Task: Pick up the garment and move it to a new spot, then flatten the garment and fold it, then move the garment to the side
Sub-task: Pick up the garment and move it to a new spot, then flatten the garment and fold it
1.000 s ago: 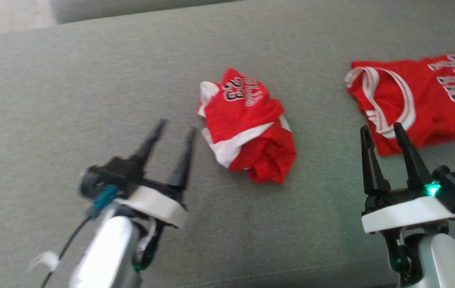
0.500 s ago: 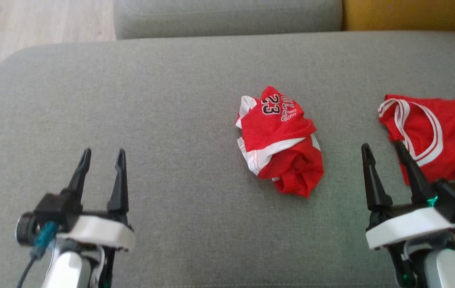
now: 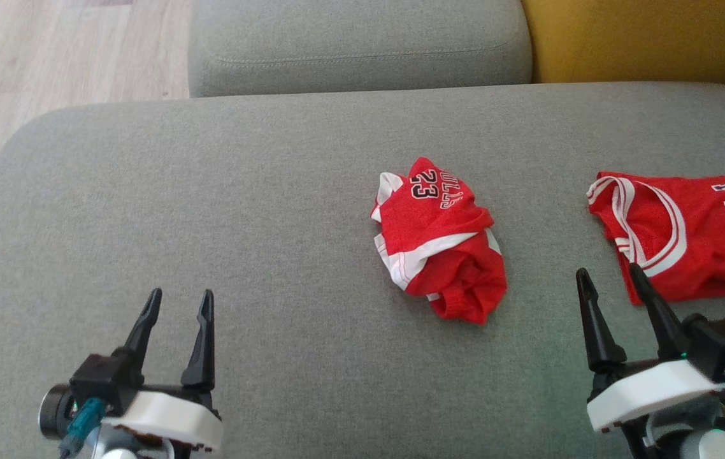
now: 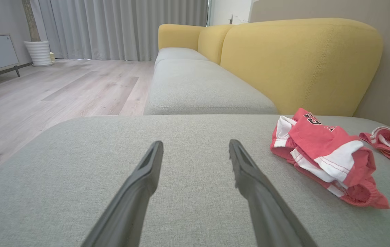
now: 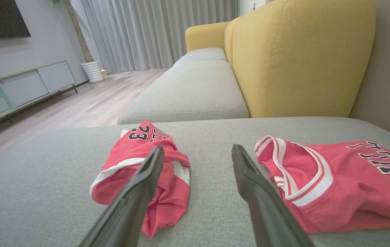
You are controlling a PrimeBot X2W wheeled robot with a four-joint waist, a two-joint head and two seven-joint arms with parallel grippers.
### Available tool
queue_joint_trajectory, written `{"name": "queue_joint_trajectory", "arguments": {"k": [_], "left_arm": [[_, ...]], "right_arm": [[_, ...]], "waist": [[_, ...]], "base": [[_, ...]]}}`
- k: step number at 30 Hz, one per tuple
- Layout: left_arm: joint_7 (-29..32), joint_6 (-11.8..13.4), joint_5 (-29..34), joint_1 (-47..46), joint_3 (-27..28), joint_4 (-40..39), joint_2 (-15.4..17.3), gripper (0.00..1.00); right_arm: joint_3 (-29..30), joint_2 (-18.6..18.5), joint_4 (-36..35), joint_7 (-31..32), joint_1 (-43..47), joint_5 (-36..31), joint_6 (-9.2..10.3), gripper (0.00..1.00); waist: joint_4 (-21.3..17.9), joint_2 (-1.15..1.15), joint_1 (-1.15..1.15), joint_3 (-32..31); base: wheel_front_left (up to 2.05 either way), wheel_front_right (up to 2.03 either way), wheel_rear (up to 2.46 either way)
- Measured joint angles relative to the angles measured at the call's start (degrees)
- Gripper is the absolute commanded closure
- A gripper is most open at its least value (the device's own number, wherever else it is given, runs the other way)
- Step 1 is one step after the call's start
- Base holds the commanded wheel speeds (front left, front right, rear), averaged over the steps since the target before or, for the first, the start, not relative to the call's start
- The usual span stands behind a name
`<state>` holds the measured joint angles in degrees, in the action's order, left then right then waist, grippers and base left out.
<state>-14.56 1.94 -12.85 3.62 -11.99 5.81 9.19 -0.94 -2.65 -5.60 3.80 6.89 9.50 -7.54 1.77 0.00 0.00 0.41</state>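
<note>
Grippers sat nearest us, both empty. The left gripper (image 3: 181, 293) hovered low at our left, its two dark fingers spread wide over the bare grey cushion (image 3: 209, 191), well apart from any cloth. The right gripper (image 3: 609, 271) stood equally spread at our right and pinched nothing. In the head view its outer finger crossed the near corner of a red jersey (image 3: 687, 236); whether it touched the cloth we could not tell.

Between the arms and a little farther out lay the crumpled red garment (image 3: 442, 242), bunched up with white trim folded in and the number 23 showing on its far side. It rested near the middle of the cushion, closer to the right gripper than to the left.

We judged this the piece to be handled, with none of its steps done: not lifted, not flattened, not folded. The jersey lay flatter and may have been one already set aside, though we could not be sure.

Beyond the cushion came a second grey seat (image 3: 356, 44), the yellow backrest (image 3: 624, 38) and a pale wooden floor (image 3: 50, 51).
</note>
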Motion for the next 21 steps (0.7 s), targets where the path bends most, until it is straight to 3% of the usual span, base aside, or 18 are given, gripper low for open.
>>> {"name": "queue_joint_trajectory", "arguments": {"k": [21], "left_arm": [[0.0, 0.2, -0.4, 0.7, -0.6, -0.3, 0.3, 0.0]], "right_arm": [[0.3, 0.0, -1.3, 0.8, 0.8, 0.0, 0.0, 0.0]], "waist": [[0.2, 0.0, 0.0, 0.0]], "base": [[0.0, 0.0, 0.0]]}}
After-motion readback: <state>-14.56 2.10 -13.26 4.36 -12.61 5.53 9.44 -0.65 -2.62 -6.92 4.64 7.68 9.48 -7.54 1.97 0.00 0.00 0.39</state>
